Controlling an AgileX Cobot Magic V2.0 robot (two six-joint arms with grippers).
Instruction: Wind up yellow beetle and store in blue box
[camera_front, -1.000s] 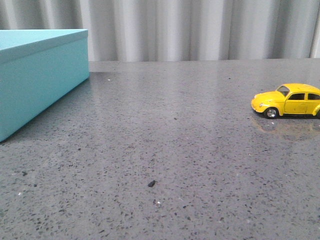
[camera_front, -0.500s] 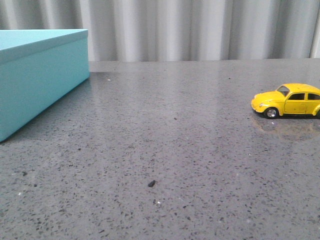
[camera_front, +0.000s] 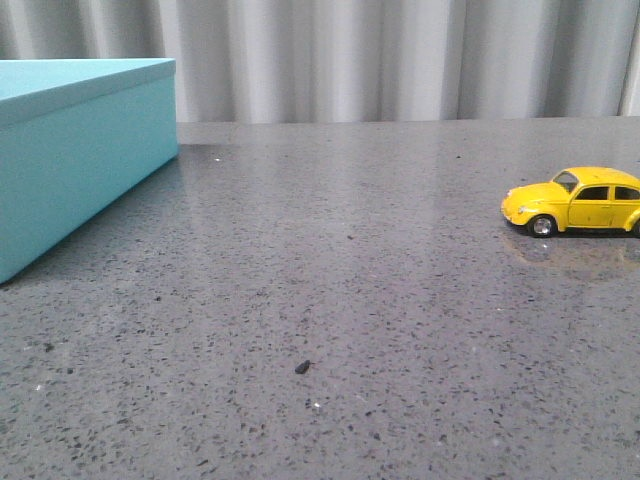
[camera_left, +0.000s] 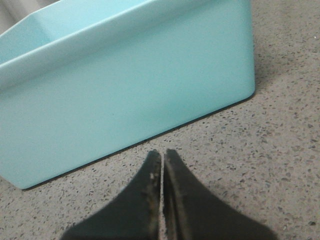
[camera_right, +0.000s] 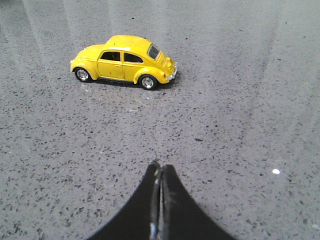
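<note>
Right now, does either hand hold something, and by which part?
Nothing is held. Both the left hand and right hand are shut empty; the yellow beetle stands alone.

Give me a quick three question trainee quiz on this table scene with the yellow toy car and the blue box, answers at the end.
1. True or false: the yellow beetle already sits inside the blue box.
2. Which gripper's camera shows the beetle?
3. The left gripper is: A open, B shut, C holding the box.

Key:
1. False; it stands on the table, apart from the box.
2. The right gripper.
3. B
</note>
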